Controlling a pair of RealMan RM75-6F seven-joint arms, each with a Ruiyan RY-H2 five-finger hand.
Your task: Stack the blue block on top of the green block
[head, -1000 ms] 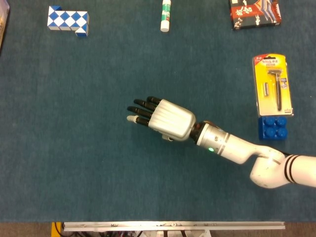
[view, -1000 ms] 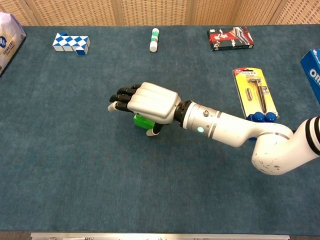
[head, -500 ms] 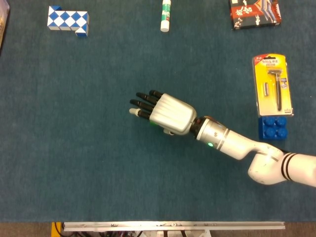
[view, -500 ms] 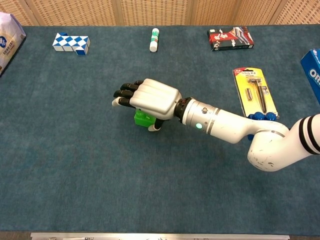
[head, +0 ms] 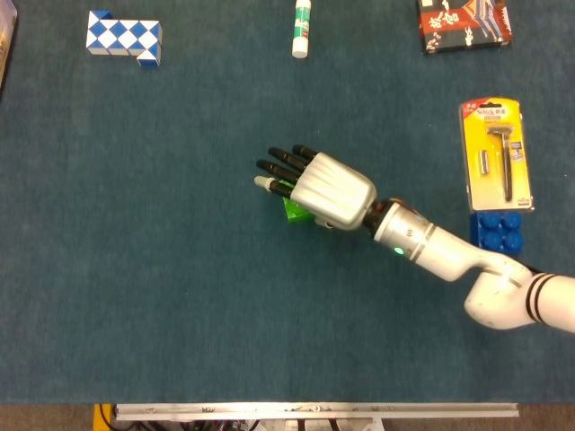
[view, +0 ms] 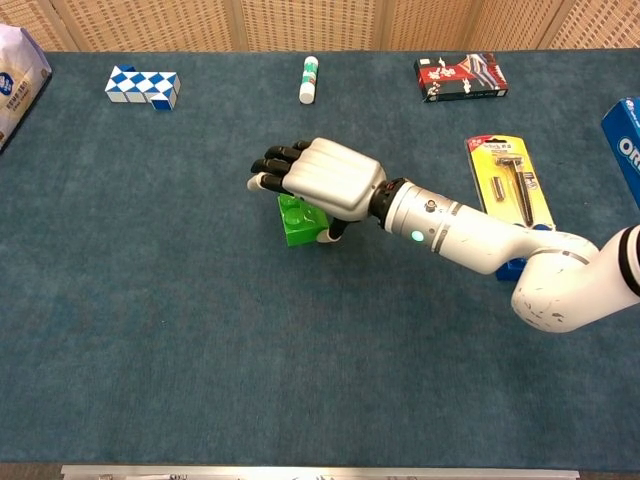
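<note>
Only one right hand point(view: 325, 180) shows, palm down over the single green block point(view: 299, 222) mid-table, fingers extended; actual grip unclear. One blue block point(head: 497, 232) sits near the razor pack point(head: 498, 153).

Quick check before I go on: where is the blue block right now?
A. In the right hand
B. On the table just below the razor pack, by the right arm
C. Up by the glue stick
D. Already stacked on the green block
B: the blue block sits on the table under the razor pack, apart from the green block that the right hand covers.
</note>
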